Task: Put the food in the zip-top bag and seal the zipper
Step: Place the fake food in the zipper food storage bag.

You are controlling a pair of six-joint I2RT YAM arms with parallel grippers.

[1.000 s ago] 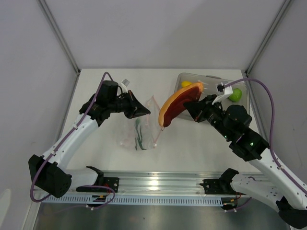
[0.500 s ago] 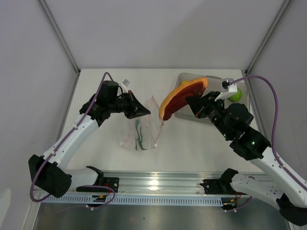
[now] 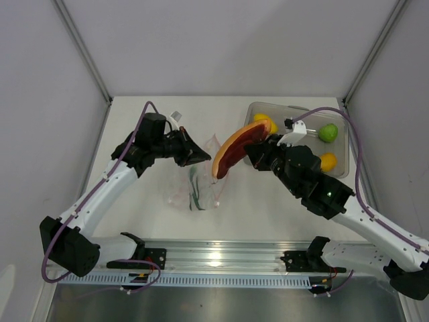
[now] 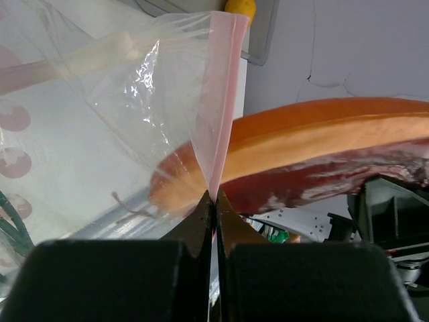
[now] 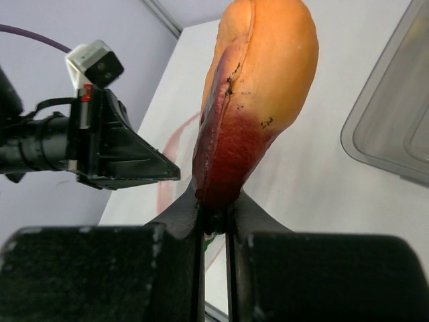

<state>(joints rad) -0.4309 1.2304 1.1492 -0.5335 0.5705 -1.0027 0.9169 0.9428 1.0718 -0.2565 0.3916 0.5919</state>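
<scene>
My right gripper (image 3: 258,149) (image 5: 214,201) is shut on the reddish-brown meat slice (image 3: 233,149) (image 5: 255,100) and holds it in the air, its free end just right of the bag's raised mouth. My left gripper (image 3: 201,155) (image 4: 214,198) is shut on the pink-red zipper strip (image 4: 221,94) of the clear zip-top bag (image 3: 194,181) and lifts that edge. The thin green shapes are printed on the bag. Two yellow lemons (image 3: 263,121) (image 3: 328,161) and the green lime (image 3: 328,132) sit in the tray.
A rigid clear tray (image 3: 343,121) stands at the back right of the white table. The metal rail (image 3: 214,258) runs along the near edge. Grey walls close the left, back and right sides.
My right gripper has carried the meat slice left, from in front of the tray toward the bag's mouth, uncovering a lemon in the tray. The left gripper has kept still on the zipper.
</scene>
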